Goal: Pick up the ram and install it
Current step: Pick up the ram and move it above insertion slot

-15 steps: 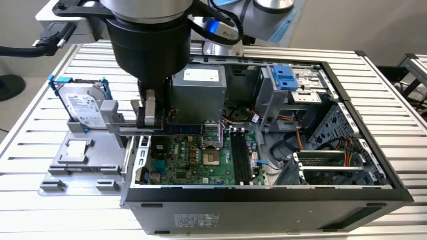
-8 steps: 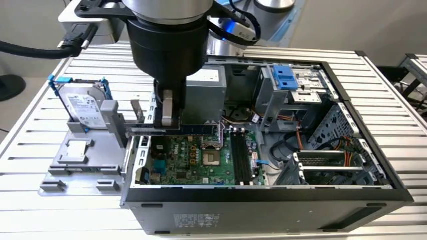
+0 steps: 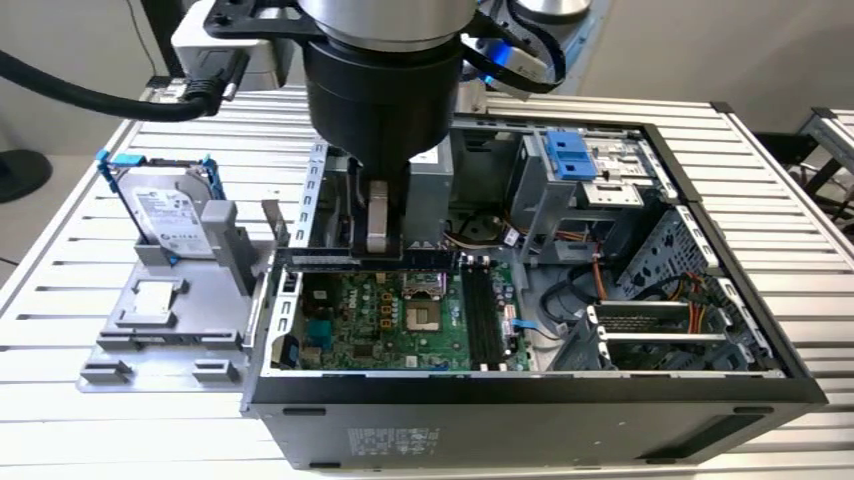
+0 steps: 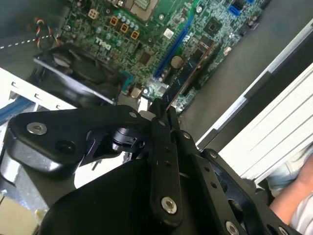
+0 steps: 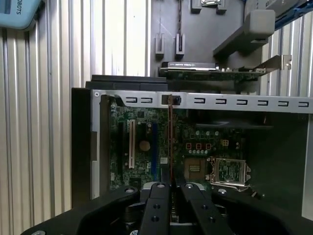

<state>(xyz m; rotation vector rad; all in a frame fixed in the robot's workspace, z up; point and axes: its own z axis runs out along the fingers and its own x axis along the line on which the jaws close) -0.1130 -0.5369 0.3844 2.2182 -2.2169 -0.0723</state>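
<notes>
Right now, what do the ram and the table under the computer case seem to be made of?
Probably the ram is fibreglass circuit board: matte dark face, thin brownish edge. Likely the table is aluminium: pale satin metal, long ribbed slats.

A ribbed metal table (image 3: 147, 440) – a pale wall (image 3: 67, 25) behind it.

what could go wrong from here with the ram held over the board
1. The tool pinches the thin ram, and much of it sticks out past the fingers, so a knock could twist it loose.
2. Its far end sits close to the slotted case wall; a careless move might clip it.
3. In the exterior view the black slots seem to run crosswise to the ram, so pressing down unturned could jam it.
</notes>
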